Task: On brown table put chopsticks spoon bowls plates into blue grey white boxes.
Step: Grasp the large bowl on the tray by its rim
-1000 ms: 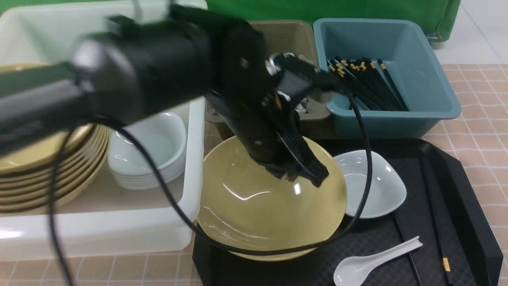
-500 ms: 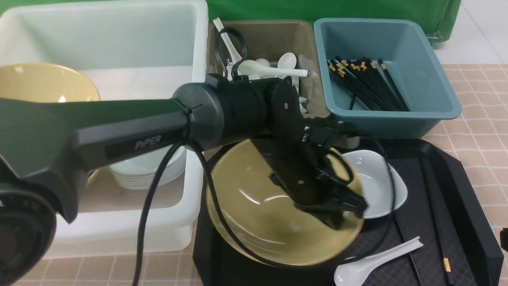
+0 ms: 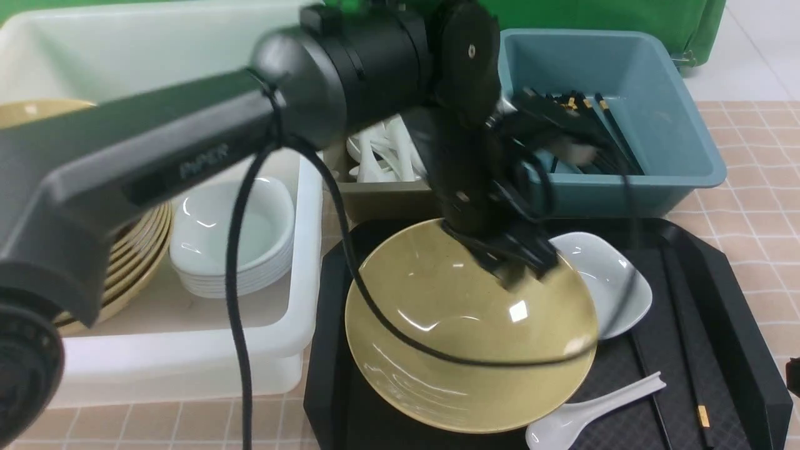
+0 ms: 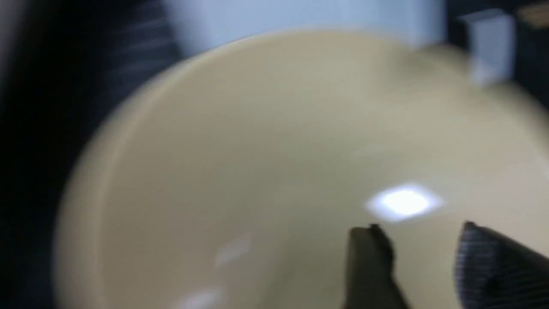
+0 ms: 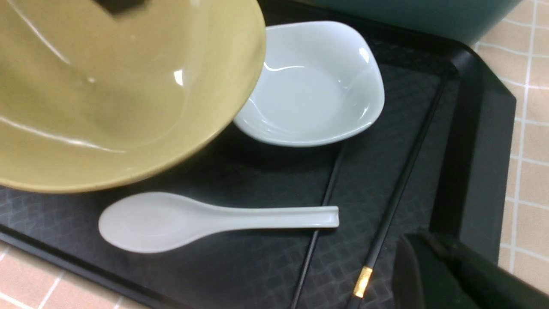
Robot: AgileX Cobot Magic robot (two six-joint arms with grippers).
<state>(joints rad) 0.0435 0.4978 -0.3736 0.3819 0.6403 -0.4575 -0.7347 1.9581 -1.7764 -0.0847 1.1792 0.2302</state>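
Left pincer (image 4: 422,229), jaws apart, hangs above the yellow bowl (image 3: 462,337) resting on the black tray (image 3: 740,312).

A green cloth backdrop (image 3: 594,14) runs along the top of the front view and hangs down to a pale, whitish floor (image 3: 765,44), which fills the upper right corner and shows faint tile seams. A small metal fitting (image 3: 684,59), too small to identify, sits at the cloth's lower right edge. The bench (image 3: 750,206) is surfaced in small pinkish-tan square tiles with pale grid lines, visible at the right edge and along the bottom left. The light is bright and even, with soft shadows.
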